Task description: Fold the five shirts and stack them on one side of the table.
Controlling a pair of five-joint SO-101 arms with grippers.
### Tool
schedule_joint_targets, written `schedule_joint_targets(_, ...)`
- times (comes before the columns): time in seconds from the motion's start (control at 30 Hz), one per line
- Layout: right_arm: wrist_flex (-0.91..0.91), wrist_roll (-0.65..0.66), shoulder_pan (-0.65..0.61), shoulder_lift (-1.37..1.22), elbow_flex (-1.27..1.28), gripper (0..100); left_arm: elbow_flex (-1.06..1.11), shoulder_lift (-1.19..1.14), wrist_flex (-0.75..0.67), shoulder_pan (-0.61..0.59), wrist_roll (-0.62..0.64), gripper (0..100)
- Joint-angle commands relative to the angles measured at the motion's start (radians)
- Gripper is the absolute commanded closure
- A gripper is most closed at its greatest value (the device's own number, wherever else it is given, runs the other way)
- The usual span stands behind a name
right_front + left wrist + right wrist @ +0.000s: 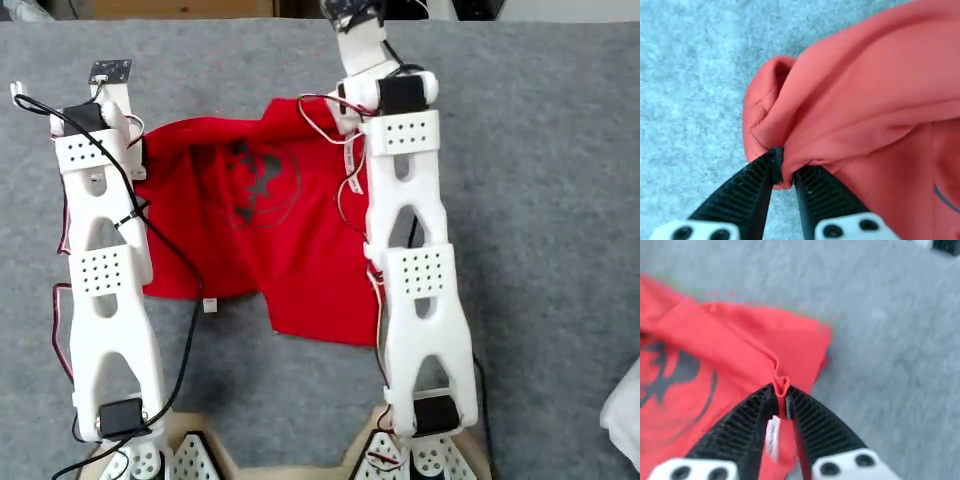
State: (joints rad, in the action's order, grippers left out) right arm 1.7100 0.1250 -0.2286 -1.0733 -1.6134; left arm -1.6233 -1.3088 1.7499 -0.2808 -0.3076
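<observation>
1. Left gripper [782, 162]: fingers clamped on a bunched fold at the red shirt's [260, 230] far edge.
2. The shirt lies mid-surface [540, 200], print up, partly rumpled.
3. Right gripper [781, 395]: fingers pinched shut on the opposite far corner. The paired hold is likely for an even fold-over.

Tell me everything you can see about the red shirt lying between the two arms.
The red shirt looks like soft knit fabric with a dark round print on it. It lies spread out but rumpled on the grey table cover between the two arms, and is not yet neatly folded. The left gripper is shut on a bunched, stitched edge at one side. The right gripper pinches a raised fold at the other side. The cloth puckers at both pinched spots.
</observation>
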Motion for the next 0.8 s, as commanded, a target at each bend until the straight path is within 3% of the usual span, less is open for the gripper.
schedule_joint_targets(0.0,0.078,-0.023,-0.021,0.108,-0.044,99.3,0.081,0.128,0.015,0.003,-0.011,98)
schedule_joint_targets(0.33,0.080,-0.060,-0.005,0.260,0.090,99.4,1.108,0.891,-0.035,0.109,0.071,98)
schedule_joint_targets(0.57,0.078,-0.060,0.002,0.567,0.625,99.4,1.672,1.288,-0.264,0.118,0.080,98)
schedule_joint_targets(0.77,0.066,-0.060,0.005,0.820,1.087,99.4,1.967,1.460,-0.373,0.087,0.049,98)
